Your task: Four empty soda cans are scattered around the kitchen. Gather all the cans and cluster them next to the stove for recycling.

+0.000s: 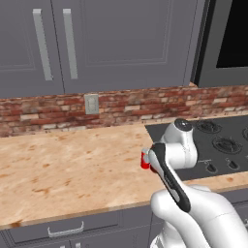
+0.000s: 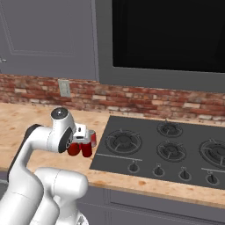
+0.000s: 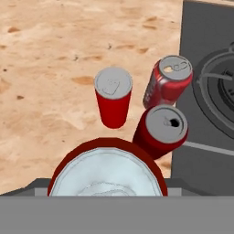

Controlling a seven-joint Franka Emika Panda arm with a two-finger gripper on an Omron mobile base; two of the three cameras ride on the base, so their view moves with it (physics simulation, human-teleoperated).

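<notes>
While the gripper (image 2: pixel 81 139) holds one soda can (image 3: pixel 107 176) between its fingers at 6 o'clock in the hand view, three more soda cans (image 3: pixel 114 97) stand beyond on the counter (image 1: pixel 68 164), the stove (image 2: pixel 176 149) at 3 o'clock.

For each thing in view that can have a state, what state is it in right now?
Nearest can: upright, right under the hand, between the jaws; grip unclear.
Left can: upright on the counter.
Middle can: upright, beside the stove.
Far can: upright, at the stove's edge.
Burners: unlit.
Upper cabinet doors: closed.
Drawer: closed.
</notes>
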